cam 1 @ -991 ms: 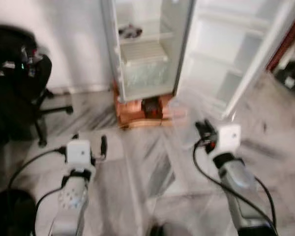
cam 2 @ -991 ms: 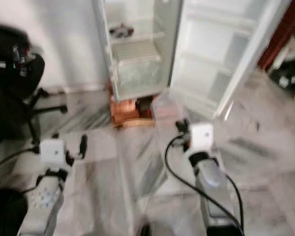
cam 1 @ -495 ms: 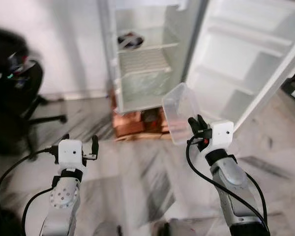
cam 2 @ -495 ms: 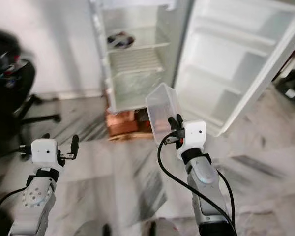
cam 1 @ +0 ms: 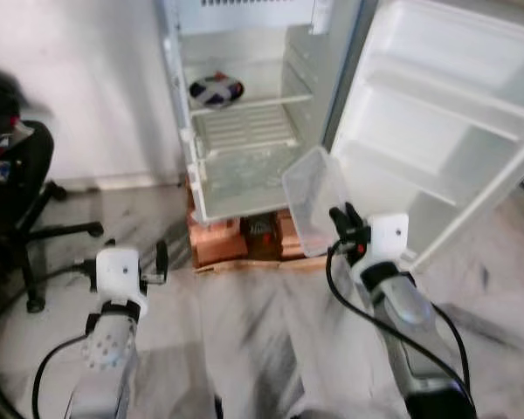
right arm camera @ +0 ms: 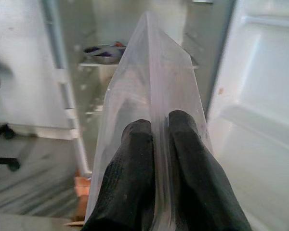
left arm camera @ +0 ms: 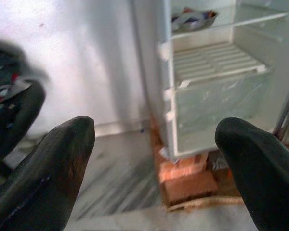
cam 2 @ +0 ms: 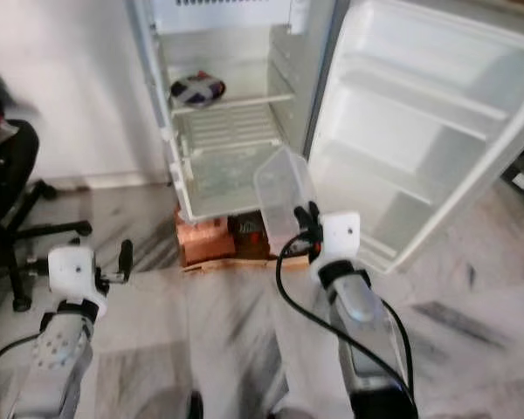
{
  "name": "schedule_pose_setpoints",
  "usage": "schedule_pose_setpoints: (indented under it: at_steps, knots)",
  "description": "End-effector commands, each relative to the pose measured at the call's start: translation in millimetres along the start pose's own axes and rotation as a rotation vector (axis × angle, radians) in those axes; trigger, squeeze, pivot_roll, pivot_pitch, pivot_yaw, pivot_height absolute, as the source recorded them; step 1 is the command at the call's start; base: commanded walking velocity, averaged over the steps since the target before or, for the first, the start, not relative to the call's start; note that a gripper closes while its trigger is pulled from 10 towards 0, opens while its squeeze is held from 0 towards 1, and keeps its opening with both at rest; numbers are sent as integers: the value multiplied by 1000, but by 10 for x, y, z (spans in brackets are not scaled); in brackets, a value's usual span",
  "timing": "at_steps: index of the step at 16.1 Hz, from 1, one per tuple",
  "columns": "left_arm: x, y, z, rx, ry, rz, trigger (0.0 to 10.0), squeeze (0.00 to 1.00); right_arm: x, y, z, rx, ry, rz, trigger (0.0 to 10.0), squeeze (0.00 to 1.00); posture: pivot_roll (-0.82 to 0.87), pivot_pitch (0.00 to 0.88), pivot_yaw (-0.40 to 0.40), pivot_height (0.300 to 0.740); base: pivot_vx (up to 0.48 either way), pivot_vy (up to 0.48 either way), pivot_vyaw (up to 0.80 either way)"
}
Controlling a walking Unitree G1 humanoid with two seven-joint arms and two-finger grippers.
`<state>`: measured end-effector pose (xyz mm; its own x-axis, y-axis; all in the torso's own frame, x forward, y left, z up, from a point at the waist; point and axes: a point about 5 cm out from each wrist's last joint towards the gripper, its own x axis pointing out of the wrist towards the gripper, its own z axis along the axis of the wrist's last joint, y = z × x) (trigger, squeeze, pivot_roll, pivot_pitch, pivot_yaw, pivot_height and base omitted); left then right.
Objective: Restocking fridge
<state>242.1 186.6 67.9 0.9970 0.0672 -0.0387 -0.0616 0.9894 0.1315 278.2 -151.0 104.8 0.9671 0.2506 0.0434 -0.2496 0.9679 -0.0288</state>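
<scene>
A white fridge (cam 1: pixel 188 166) stands open ahead, its door (cam 1: pixel 445 131) swung out to the right with bare shelves. A bowl (cam 1: pixel 215 89) sits on the upper glass shelf, above a wire rack and a clear drawer (cam 1: pixel 244 179). My right gripper (cam 1: pixel 342 220) is shut on the rim of a clear plastic container (cam 1: pixel 313 199), held tilted in front of the fridge's lower part; in the right wrist view both fingers (right arm camera: pixel 135 178) pinch its wall (right arm camera: pixel 149 91). My left gripper (cam 1: pixel 131 258) hangs open over the floor to the left, its fingers (left arm camera: pixel 53 168) wide apart with nothing between them.
The fridge rests on bricks and a wooden board (cam 1: pixel 223 244). A black office chair (cam 1: pixel 17 192) stands at the left by the white wall. The floor is grey-streaked marble (cam 1: pixel 244 340).
The camera has moved closer to the fridge and looks higher. The clear container stays in my right gripper, which has moved nearer the fridge opening. The left gripper remains open.
</scene>
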Motion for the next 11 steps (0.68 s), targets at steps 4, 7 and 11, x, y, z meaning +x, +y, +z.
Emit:
schedule_pose_setpoints:
  at_steps: [4, 7, 11]
  knots:
    - [-11, -32, -5, -11, 10, -9, 10000, 0, -56, -104, -36, -14, 15, -33, 10000, 0, 127, 104, -23, 740, 445, 67, 0]
    - [-13, -20, -4, -9, 11, -10, 10000, 0, -50, -47, -53, -19, 20, -8, 10000, 0, 132, 105, -20, 740, 375, 301, 0]
    - [-22, -2, 1, 6, 8, -15, 10000, 0, -41, -11, -66, -27, 17, 6, 10000, 0, 141, 102, -19, 740, 364, 313, 723]
